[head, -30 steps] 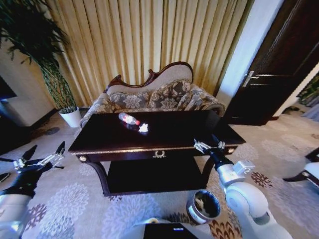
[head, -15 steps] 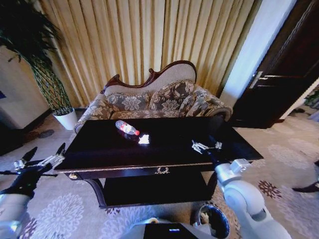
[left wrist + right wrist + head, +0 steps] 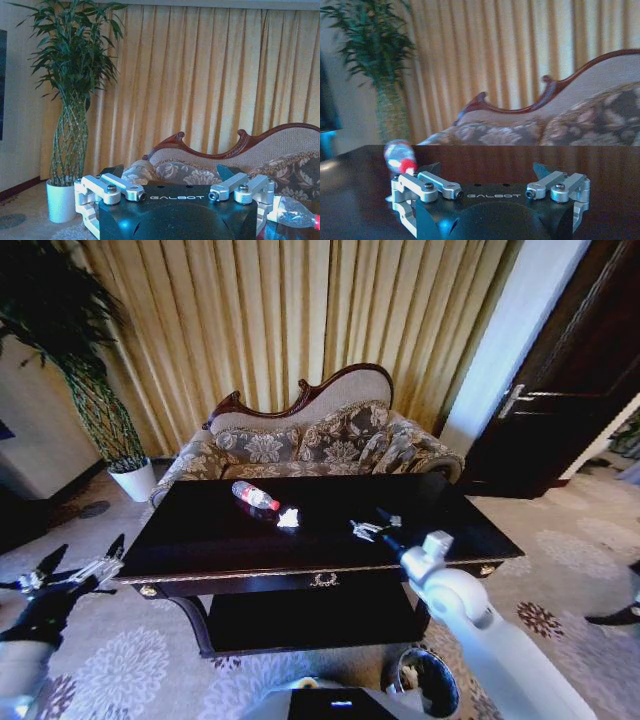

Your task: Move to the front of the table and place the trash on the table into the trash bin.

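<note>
Since the earlier frames, the right gripper [image 3: 368,527] had reached further across the table [image 3: 200,540] toward the bottle [image 3: 255,496], while the left arm stayed low off the table's left end.

From the head view, the right gripper hovered over the dark tabletop with its fingers spread apart and holding nothing. The bottle lay on its side ahead and to the left of that gripper, well apart from it, and a crumpled paper scrap [image 3: 288,519] sat just beside the bottle, nearer the gripper. The left gripper [image 3: 62,571] hung out over the carpet, fingers spread wide, empty, well clear of the table edge. The bin [image 3: 428,681] stood on the floor below the right arm, near the table's front right leg. A sofa [image 3: 320,440] stood behind the table, a plant [image 3: 85,380] off to the left.

In the left wrist view, the left gripper [image 3: 170,172] showed its fingertips set wide, with the bottle [image 3: 295,214] lying off to one side beyond them and the plant pot [image 3: 61,200] further away.

In the right wrist view, the right gripper [image 3: 486,170] sat low over the tabletop [image 3: 495,160], fingers wide. The bottle [image 3: 400,156], red cap toward the camera, lay just beyond one fingertip, not between them.
</note>
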You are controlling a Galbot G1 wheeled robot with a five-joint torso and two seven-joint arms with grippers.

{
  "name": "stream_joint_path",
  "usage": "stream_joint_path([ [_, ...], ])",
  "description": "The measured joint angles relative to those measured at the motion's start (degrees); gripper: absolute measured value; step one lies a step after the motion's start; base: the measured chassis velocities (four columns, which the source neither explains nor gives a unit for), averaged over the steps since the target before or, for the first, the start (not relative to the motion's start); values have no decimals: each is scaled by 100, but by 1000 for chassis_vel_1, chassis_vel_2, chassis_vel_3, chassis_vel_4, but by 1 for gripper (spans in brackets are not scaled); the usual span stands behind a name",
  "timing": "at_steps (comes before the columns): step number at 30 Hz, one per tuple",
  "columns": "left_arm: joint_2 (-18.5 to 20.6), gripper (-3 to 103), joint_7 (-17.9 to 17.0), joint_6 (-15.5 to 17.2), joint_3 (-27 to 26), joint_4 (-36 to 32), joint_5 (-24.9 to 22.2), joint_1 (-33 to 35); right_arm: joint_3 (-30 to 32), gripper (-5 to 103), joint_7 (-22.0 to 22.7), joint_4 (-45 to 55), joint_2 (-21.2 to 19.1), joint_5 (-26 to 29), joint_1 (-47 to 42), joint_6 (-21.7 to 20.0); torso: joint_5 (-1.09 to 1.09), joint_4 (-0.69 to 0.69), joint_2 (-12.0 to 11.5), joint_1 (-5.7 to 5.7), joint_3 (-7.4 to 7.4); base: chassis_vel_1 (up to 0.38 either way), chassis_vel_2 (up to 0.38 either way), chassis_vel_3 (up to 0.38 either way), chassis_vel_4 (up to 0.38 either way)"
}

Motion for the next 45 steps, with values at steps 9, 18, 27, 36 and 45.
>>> stream_joint_path([
  [9,-170,100,-12,12,-76,0,2,35,-1424,100,286,-370,-23,391,1496,-245,-2,1,0,0,0,0,0,0,0],
  [18,-282,100,-22,-1,-345,0,-74,145,-2611,100,713,-1132,499,379,2544,-411,0,1,0,0,0,0,0,0,0],
  [27,-344,100,-26,-2,-336,0,-69,106,-3000,100,761,-1819,873,170,2945,-443,-1,1,0,0,0,0,0,0,0],
  [36,-360,100,-31,-2,-330,0,-65,27,-3151,100,758,-1941,902,128,2885,-476,-1,0,0,0,0,0,0,0,0],
  [45,-316,100,-38,-2,-362,0,-80,-8,-3201,73,842,-2025,1006,-95,2859,-470,0,1,0,0,0,0,0,0,0],
])
